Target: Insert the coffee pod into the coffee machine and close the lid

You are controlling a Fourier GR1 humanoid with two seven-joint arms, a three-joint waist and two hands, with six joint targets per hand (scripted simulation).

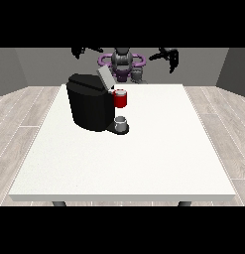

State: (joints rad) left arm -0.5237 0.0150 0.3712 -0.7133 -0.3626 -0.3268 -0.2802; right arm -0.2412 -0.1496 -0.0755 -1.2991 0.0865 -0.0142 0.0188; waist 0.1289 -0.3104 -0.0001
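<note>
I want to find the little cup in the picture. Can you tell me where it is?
Look at the big black coffee machine on the white table, left of the middle. At its front right, under the red part, a small grey cup stands on the machine's dark base. It is the only pale grey, rounded thing there.

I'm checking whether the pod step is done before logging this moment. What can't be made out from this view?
- Front view: whether the coffee pod sits in the coffee machine; the raised lid and red holder are too small to see inside.
- How the fingers lie on the hand at the view's left and the hand at the view's right: too small.
</note>
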